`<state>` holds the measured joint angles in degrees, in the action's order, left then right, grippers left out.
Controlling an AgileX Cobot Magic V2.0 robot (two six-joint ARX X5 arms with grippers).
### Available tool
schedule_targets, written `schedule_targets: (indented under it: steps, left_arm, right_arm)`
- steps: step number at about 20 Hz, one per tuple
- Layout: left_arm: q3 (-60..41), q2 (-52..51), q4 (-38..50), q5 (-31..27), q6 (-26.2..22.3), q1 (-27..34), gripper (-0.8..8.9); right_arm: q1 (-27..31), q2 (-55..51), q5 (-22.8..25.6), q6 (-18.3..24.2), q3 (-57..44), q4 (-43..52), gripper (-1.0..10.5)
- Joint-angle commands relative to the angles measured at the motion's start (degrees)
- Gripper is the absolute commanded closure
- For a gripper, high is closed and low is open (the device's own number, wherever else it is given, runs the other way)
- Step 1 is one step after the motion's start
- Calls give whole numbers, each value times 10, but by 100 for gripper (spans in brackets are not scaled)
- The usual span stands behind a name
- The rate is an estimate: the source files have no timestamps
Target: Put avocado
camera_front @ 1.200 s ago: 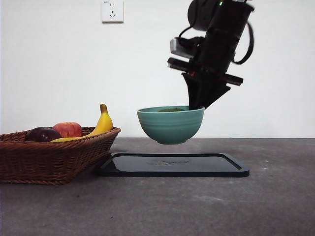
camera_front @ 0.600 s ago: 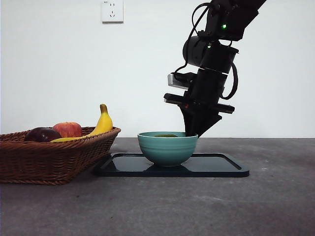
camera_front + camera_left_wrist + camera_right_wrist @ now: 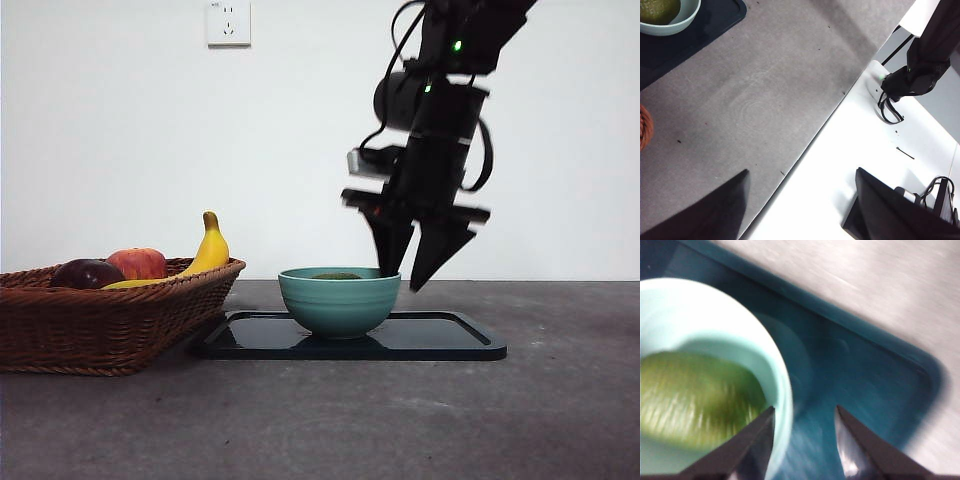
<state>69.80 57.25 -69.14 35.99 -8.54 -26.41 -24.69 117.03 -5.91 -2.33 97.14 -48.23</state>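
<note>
Front view: right gripper (image 3: 412,281) hanging released over the teal ceramic bowl's (image 3: 339,303) rim; dull dark green avocado (image 3: 336,276) sitting inside; left gripper (image 3: 800,210) idling open.

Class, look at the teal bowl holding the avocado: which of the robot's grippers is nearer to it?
The right gripper: open, its jaws straddle the bowl rim above the tray. The left gripper waits far off over the table edge.
</note>
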Motion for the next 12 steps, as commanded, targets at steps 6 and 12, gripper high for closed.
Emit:
schedule_targets:
  steps: [6, 12]
  left_arm:
    - [10, 3, 6, 3, -11, -3, 472]
    - [10, 3, 10, 3, -11, -3, 471]
  right_arm:
    - [-10, -210, -47, 5, 15, -84, 755]
    - [-63, -380, -45, 5, -33, -128, 755]
